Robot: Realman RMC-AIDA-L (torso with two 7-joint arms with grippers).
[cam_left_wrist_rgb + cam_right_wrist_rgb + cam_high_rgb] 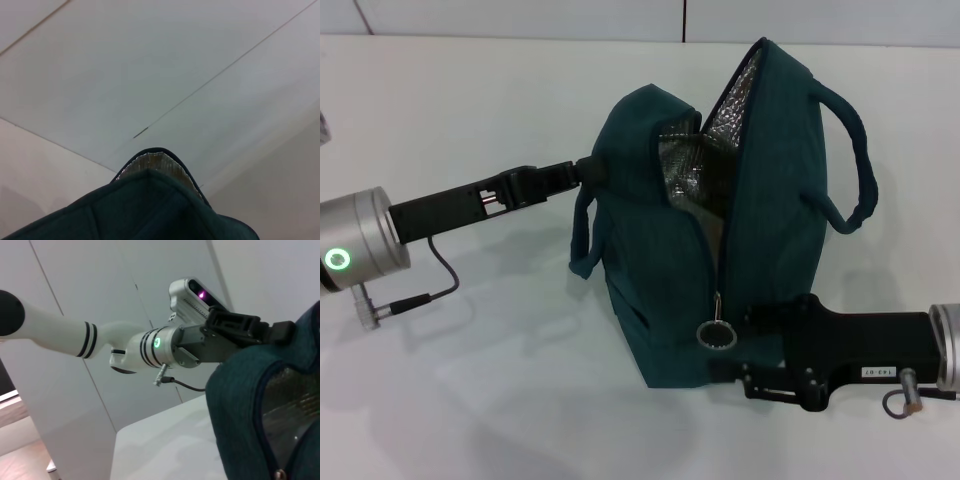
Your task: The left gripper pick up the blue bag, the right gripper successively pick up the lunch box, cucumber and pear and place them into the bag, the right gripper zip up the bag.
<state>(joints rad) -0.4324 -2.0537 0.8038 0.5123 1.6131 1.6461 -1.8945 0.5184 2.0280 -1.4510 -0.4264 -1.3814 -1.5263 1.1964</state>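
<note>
The blue bag (pixel 770 200) stands mid-table, its top gaping so the silver lining (pixel 685 165) shows. My left gripper (pixel 585 170) is shut on the bag's left top edge, and the right wrist view shows it clamped there (pixel 281 332). Low on the bag's front, the zip's ring pull (pixel 716 335) hangs, and my right gripper (pixel 735 345) sits right against it. The left wrist view shows only the bag's rim (pixel 150 200) with its lining. The lunch box, cucumber and pear are out of view.
The white table (pixel 470 400) stretches all around the bag. One carry handle (pixel 855 150) sticks out on the bag's right and another (pixel 582 235) droops on its left. A grey cable (pixel 430 290) hangs under my left wrist.
</note>
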